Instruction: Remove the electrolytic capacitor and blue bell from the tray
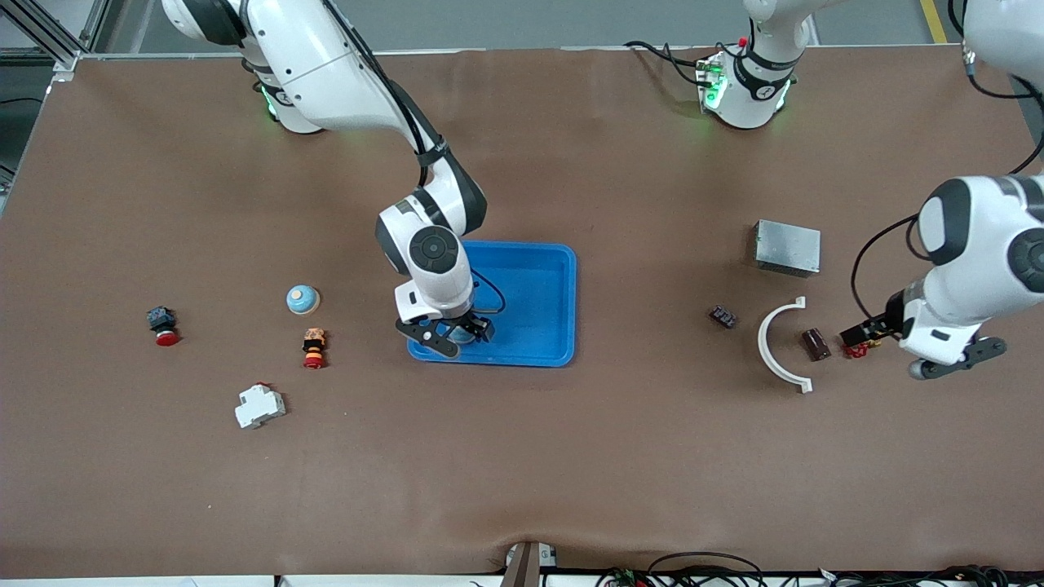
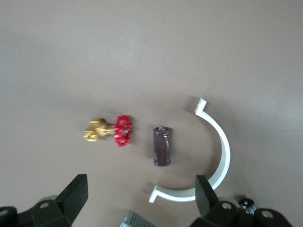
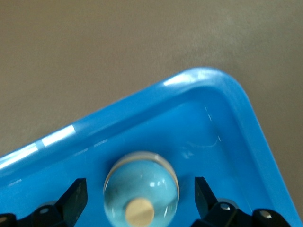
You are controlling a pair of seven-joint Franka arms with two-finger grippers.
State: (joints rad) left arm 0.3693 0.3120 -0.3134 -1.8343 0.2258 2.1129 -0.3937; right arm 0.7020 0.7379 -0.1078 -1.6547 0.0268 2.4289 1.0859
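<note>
White arms, dark joints (black cables alongside), black end effectors.

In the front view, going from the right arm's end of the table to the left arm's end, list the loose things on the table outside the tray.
Red-capped button → white breaker → blue bell → orange button → black part → grey metal box → white semicircular clip → capacitor → red-handled valve.

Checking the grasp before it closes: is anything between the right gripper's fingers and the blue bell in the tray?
Nothing visible. The right gripper hangs open over the light-blue domed bell, which sits in a corner of the bright blue shallow plastic tray; the fingers straddle it with only bare tray floor between.
</note>
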